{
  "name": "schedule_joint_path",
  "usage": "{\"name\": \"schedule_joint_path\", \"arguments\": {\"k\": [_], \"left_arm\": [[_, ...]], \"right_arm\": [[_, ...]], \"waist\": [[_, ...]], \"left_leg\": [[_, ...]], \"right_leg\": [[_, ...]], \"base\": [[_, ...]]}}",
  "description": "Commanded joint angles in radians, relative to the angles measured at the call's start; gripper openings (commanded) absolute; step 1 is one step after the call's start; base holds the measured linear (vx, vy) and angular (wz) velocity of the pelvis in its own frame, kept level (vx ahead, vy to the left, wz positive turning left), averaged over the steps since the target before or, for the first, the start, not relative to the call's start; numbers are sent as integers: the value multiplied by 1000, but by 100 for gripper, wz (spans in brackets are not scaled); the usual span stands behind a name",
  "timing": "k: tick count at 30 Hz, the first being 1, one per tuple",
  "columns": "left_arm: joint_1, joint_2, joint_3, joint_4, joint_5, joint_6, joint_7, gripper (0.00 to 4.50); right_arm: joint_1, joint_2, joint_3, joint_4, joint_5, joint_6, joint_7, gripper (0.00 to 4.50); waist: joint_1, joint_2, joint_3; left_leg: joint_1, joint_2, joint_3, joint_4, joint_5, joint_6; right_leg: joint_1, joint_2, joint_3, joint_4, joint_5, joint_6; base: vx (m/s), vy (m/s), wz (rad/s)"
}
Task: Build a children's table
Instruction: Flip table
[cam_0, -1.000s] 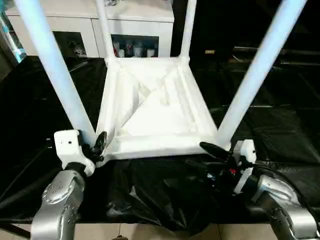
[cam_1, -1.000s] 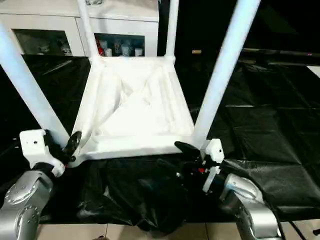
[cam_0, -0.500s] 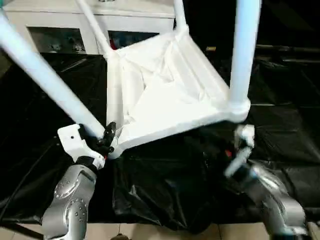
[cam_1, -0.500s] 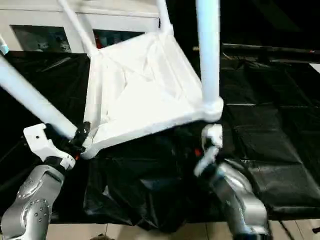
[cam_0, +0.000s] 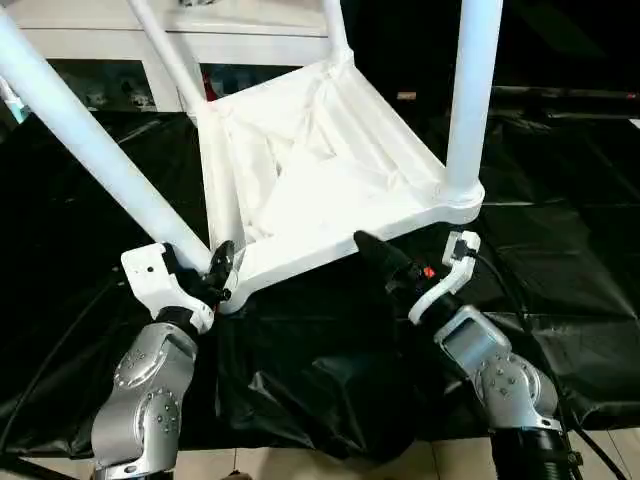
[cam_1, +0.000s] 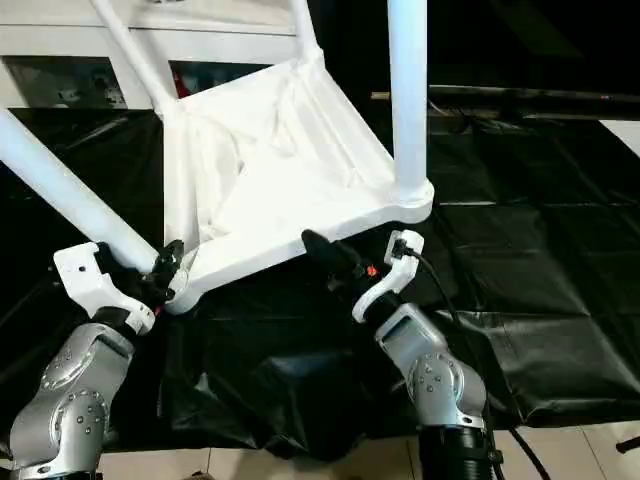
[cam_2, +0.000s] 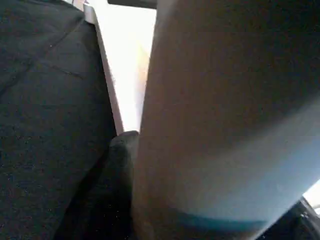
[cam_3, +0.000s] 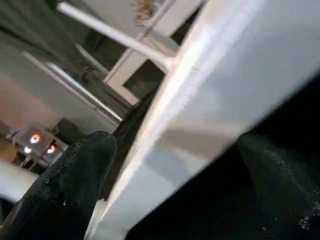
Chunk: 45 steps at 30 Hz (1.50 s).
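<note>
One tabletop (cam_0: 320, 170), four legs (cam_0: 470, 100)

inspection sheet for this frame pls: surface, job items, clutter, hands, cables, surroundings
Surface: black plastic sheeting, creased, bunched at the near edge.
Job's things: tabletop upside down, ribbed underside up, tilted, its right near corner raised; four legs seated in the corner sockets.
Clutter: nothing seen.
Hands: left hand at the near-left corner beside the base of the leg there; right hand under the tabletop's near edge, one finger on each side of the rim in the right wrist view.
Cables: thin black cable along the right wrist.
Surroundings: white cabinet with glass doors behind.
</note>
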Motion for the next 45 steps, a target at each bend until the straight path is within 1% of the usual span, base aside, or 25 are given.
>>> {"name": "schedule_joint_path", "arguments": {"k": [1, 2, 4, 7, 8, 11, 12, 13, 15, 17, 20, 22, 23, 24, 27, 29, 30, 31, 33, 38, 39, 41, 42, 44, 45], "left_arm": [[-45, -29, -38, -45, -80, -38, -45, 224], [-45, -29, -38, -44, -80, -39, -45, 224], [-45, -32, -38, -44, -78, -40, -44, 224], [-46, -38, -33, -45, -71, -40, -45, 224], [-44, -39, -30, -46, -71, -39, -44, 224], [-38, -41, -31, -51, -73, -38, -45, 224], [-37, -41, -33, -51, -73, -38, -46, 224], [-36, -41, -34, -50, -75, -38, -48, 224], [-35, -42, -38, -49, -75, -39, -50, 224], [-34, -43, -40, -49, -75, -38, -52, 224], [-31, -42, -41, -51, -77, -35, -55, 224], [-27, -42, -44, -54, -77, -32, -58, 224], [-25, -42, -48, -56, -77, -29, -60, 224], [-23, -42, -50, -57, -76, -28, -61, 224], [-16, -42, -56, -64, -75, -26, -65, 224], [-11, -43, -57, -69, -77, -26, -66, 224], [-7, -43, -59, -73, -78, -25, -67, 224], [-2, -42, -63, -76, -78, -23, -70, 224], [1, -41, -68, -78, -77, -22, -73, 224], [3, -40, -71, -78, -79, -20, -80, 224], [2, -38, -73, -78, -80, -19, -82, 224], [3, -37, -75, -78, -80, -19, -83, 224], [2, -35, -75, -78, -82, -19, -83, 224], [3, -34, -76, -78, -83, -19, -83, 224], [2, -33, -76, -77, -83, -18, -83, 224]], "right_arm": [[-19, 8, -15, 16, 27, 25, -32, 450], [-31, 19, -33, 28, 37, 43, -55, 450], [-47, 35, -67, 52, 65, 85, -101, 450], [-44, 34, -72, 49, 86, 116, -117, 450], [-39, 36, -76, 44, 100, 126, -120, 450], [-55, 55, -105, 58, 132, 118, -119, 450], [-63, 61, -115, 66, 140, 114, -125, 450], [-84, 74, -135, 86, 144, 97, -135, 450], [-132, 95, -173, 136, 162, 72, -164, 450], [-174, 104, -199, 186, 183, 56, -173, 450], [-221, 108, -218, 242, 201, 52, -177, 450], [-245, 110, -222, 274, 203, 55, -170, 450], [-260, 111, -226, 294, 203, 54, -164, 450], [-268, 112, -230, 305, 203, 52, -161, 420], [-310, 115, -254, 372, 204, 41, -161, 407], [-329, 111, -257, 412, 198, 32, -158, 381], [-333, 109, -256, 424, 196, 31, -154, 370], [-335, 107, -252, 434, 189, 31, -149, 370], [-336, 105, -249, 442, 184, 31, -146, 339], [-353, 98, -260, 476, 172, 28, -123, 310], [-360, 94, -263, 492, 169, 23, -116, 291], [-364, 91, -263, 501, 167, 17, -112, 278], [-367, 89, -263, 507, 164, 11, -108, 271], [-369, 88, -263, 510, 161, 7, -105, 249], [-371, 86, -264, 515, 157, 1, -99, 234]], "waist": [[1, 2, -58], [1, 0, -58], [5, 1, -58], [9, 3, -59], [10, -4, -59], [11, 1, -58], [11, 0, -58], [12, 4, -58], [8, 3, -59], [7, 4, -59], [8, 7, -63], [8, 5, -64], [9, 6, -65], [7, 5, -64], [5, 4, -63], [4, 4, -63], [5, -2, -64], [4, -2, -64], [3, -1, -65], [3, -3, -64], [4, 3, -63], [2, 0, -62], [2, 4, -61], [2, 2, -62], [3, 4, -62]], "left_leg": [[6, 41, -8, -72, -110, 18], [7, 42, -7, -72, -112, 19], [8, 43, -8, -73, -104, 19], [10, 43, -7, -72, -98, 11], [9, 43, -6, -72, -97, 12], [6, 42, -6, -73, -106, 10], [6, 42, -6, -74, -112, 8], [7, 43, -7, -74, -114, 3], [8, 42, -7, -74, -119, -4], [8, 42, -6, -73, -121, -5], [10, 41, -5, -70, -88, 4], [6, 40, -5, -68, -63, 11], [7, 40, -5, -68, -61, 13], [6, 40, -4, -67, -58, 15], [7, 41, -4, -68, -74, 17], [6, 41, -4, -68, -75, 15], [5, 41, -4, -67, -65, 20], [5, 41, -3, -67, -61, 22], [4, 41, -2, -65, -50, 31], [6, 42, -1, -65, -57, 42], [6, 43, -2, -65, -62, 39], [6, 43, -1, -66, -78, 32], [7, 43, -2, -67, -88, 25], [7, 43, -2, -67, -88, 23], [7, 43, -2, -67, -89, 22]], "right_leg": [[50, -51, 35, -55, -110, -175], [50, -51, 36, -56, -112, -173], [48, -50, 35, -53, -105, -173], [49, -49, 35, -52, -93, -163], [50, -50, 34, -52, -92, -160], [49, -53, 36, -52, -106, -154], [49, -53, 35, -54, -117, -150], [49, -53, 35, -54, -123, -150], [47, -53, 34, -54, -125, -154], [46, -52, 34, -53, -122, -156], [48, -50, 33, -46, -67, -164], [52, -50, 32, -41, -31, -175], [52, -50, 31, -41, -27, -177], [53, -50, 31, -41, -24, -182], [53, -52, 31, -44, -57, -188], [54, -52, 31, -43, -63, -186], [55, -54, 31, -41, -55, -189], [54, -53, 31, -41, -54, -190], [55, -53, 31, -40, -44, -195], [54, -53, 31, -42, -59, -203], [53, -54, 31, -43, -70, -202], [52, -53, 31, -45, -90, -201], [51, -53, 31, -46, -102, -198], [51, -53, 31, -46, -101, -196], [51, -53, 31, -45, -97, -197]], "base": [[0, 0, 0], [0, 0, 0], [0, 0, 0], [0, 0, 0], [0, 0, 0], [0, 0, 0], [0, 0, 0], [0, 0, 0], [0, 0, 0], [0, 0, 0], [0, 0, 0], [0, 0, 0], [0, 0, 0], [0, 0, 0], [0, 0, 0], [0, 0, 0], [0, 0, 0], [0, 0, 0], [0, 0, 0], [0, 0, 0], [0, 0, 0], [0, 0, 0], [0, 0, 0], [0, 0, 0], [0, 0, 0]]}}
